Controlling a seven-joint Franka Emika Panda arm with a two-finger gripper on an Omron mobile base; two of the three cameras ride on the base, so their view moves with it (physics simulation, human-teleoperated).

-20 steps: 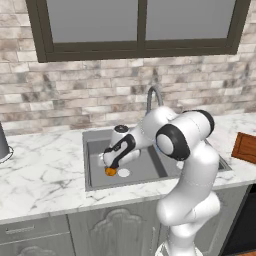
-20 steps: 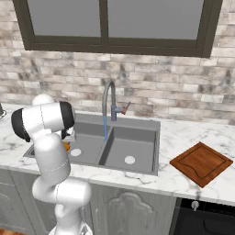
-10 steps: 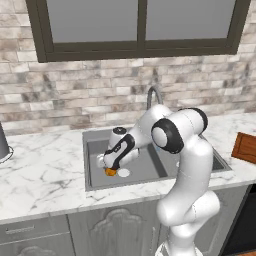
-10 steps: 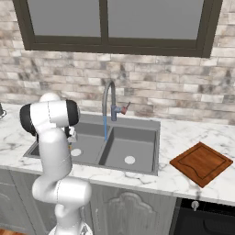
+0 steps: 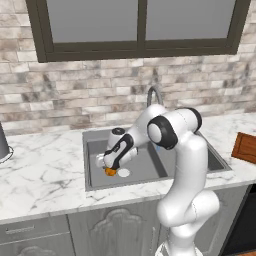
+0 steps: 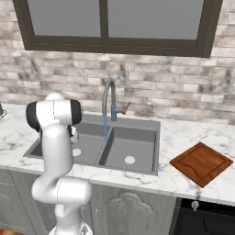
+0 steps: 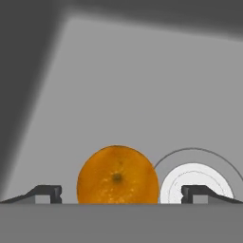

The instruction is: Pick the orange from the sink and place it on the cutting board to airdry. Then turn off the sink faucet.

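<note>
The orange (image 7: pixel 117 175) lies on the floor of the left basin of the sink (image 5: pixel 95 186), close beside the pale drain disc (image 7: pixel 194 182). My gripper (image 7: pixel 121 192) is open and low over it, one fingertip (image 7: pixel 47 192) on each side of the fruit with a gap to each. From the left base view the orange (image 5: pixel 110 172) peeks out just under my gripper (image 5: pixel 112 166). The sink faucet (image 6: pixel 109 108) stands behind the divider with a thin blue stream (image 6: pixel 105 131) running from its spout. The cutting board (image 6: pixel 200 163) lies on the counter right of the sink (image 6: pixel 137 172).
The brick wall and a dark-framed window rise behind the counter. A dark object (image 5: pixel 2 142) stands at the far left of the marble counter (image 5: pixel 45 170). The right basin (image 6: pixel 131 149) holds just its drain (image 6: pixel 130 160). My arm's elbow (image 5: pixel 170 130) hangs over the sink.
The arm's elbow has swung a little to the left and the hand has settled lower in the left basin over the orange. The orange, faucet and board have not moved.
</note>
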